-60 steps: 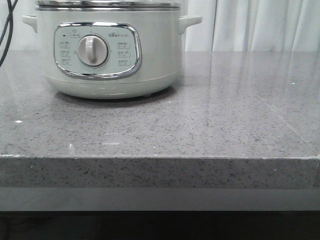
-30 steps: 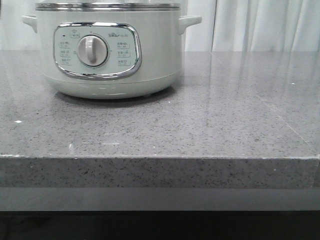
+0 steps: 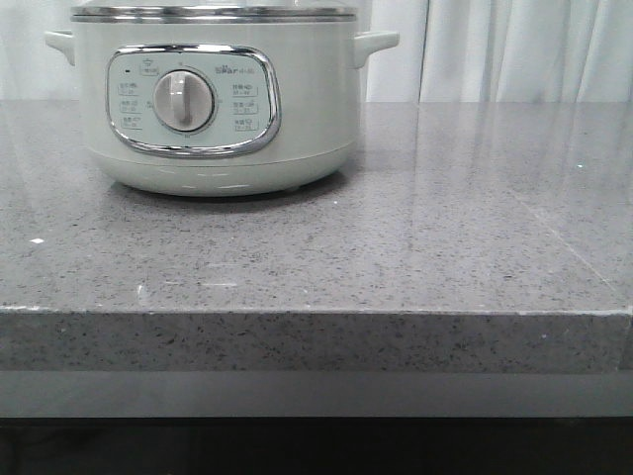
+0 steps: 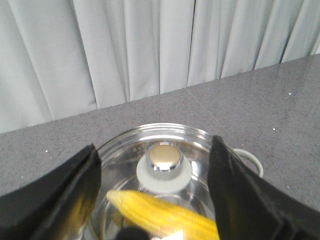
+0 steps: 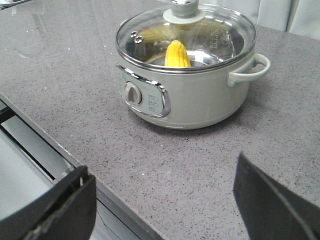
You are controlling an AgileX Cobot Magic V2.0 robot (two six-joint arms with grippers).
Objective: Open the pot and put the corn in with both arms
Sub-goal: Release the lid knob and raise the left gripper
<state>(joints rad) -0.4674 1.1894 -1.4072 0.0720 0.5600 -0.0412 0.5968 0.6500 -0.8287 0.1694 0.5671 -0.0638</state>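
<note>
The pale mint-green pot (image 3: 213, 109) stands at the back left of the grey counter, with its glass lid (image 5: 220, 35) on. The yellow corn (image 5: 177, 54) is inside the pot, seen through the glass. In the left wrist view my left gripper (image 4: 154, 146) is open and empty above the lid (image 4: 200, 142). Its fingers (image 4: 75, 185) are well away from the lid's chrome knob (image 4: 166, 156), and the corn (image 4: 165, 216) shows under the glass. My right gripper (image 5: 162, 167) is open and empty over the counter's front edge, well short of the pot (image 5: 195, 97). Neither gripper shows in the front view.
The grey speckled counter (image 3: 415, 247) stretches right of the pot. Its front edge (image 5: 75, 155) drops to a lower ledge. White curtains (image 3: 514, 49) hang behind. The pot's side handle (image 5: 250, 67) sticks out toward the open side of the counter.
Dark cables seen at the top left of the front view a second ago have left the frame. The pot has not moved.
</note>
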